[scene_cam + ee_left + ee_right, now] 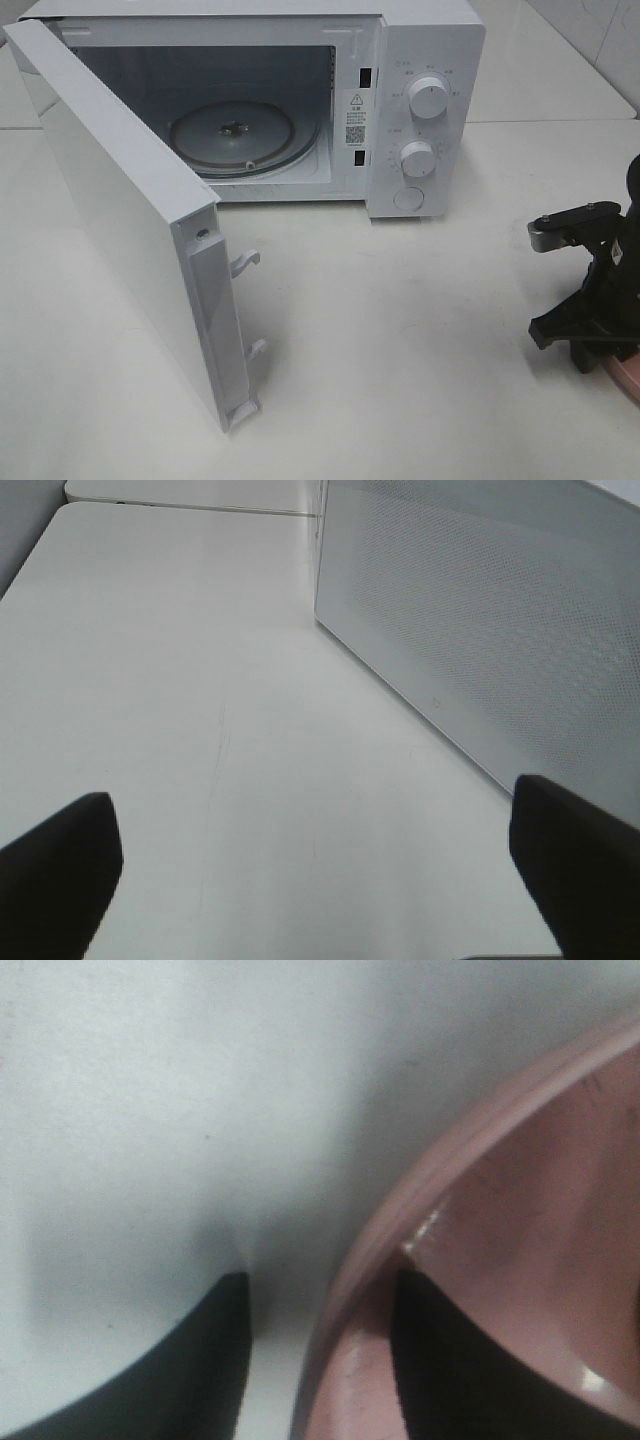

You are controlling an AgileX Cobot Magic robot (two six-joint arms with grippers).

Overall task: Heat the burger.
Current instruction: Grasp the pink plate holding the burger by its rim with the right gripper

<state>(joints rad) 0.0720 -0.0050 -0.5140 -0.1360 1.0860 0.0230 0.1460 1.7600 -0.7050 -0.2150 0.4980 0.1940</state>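
White tabletop fills every view, pale and smooth, with a seam line running across it behind the appliance. Light wall tiles show at the far right corner.

The left gripper hangs over bare table with its two dark fingers spread wide and nothing between them. Its camera looks along the perforated outer face of the one microwave door. That door is swung fully open toward the left and carries two white latch hooks on its inner edge.

One white microwave stands at the back. Its cavity holds one round glass turntable. To the right, the control panel has two round dials, one above the other, and one round button below them.

At the right edge, the right gripper reaches down to one pink plate. Its jaws are apart and straddle the rim, one finger outside on the table side and one inside the plate. A strip of table shows between the outer finger and the rim, so it is not clamped.

The burger appears in none of the views, so its place cannot be told.
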